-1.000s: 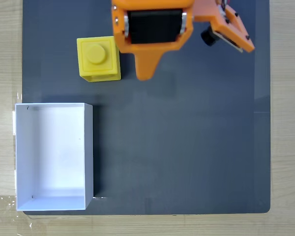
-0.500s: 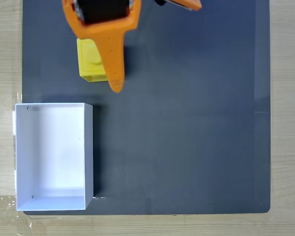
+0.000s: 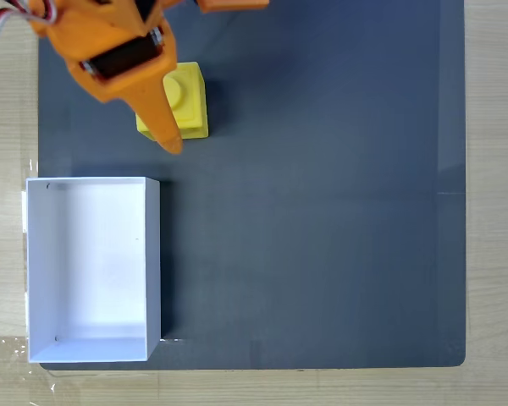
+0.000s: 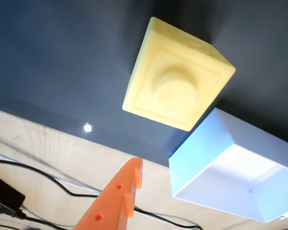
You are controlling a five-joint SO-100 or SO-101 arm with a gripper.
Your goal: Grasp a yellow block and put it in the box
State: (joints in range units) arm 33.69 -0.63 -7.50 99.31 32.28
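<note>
So we're early in this one. The yellow block [image 3: 186,100] sits on the dark mat [image 3: 322,254] in the upper left of the fixed view, stud facing up, and nothing is holding it. The orange hand [image 3: 171,142] comes in from the top left corner of that frame, and its one long finger [image 3: 157,110] lies over the block's left edge, with the tip pointing down towards the box. Whether that finger touches the block or just passes above it, we can't tell from up here.

As for the hand's state, it's open. We only make out one finger in the fixed view and a single orange tip [image 4: 122,191] at the bottom of the wrist view, but the fingers are spread. In the wrist view the block [image 4: 177,84] sits free in the middle of the frame with nothing on either side of it, so we'd say no grasp yet.

The box [image 3: 93,266] sits in the lower left of the fixed view, white and empty. So what's left is basically everything: grab, lift, carry over, drop.

Count: one yellow block, one box, one hand, one mat on the wooden desk [image 3: 495,169], and a few black cables [image 4: 33,179] at the lower left of the wrist view.
</note>
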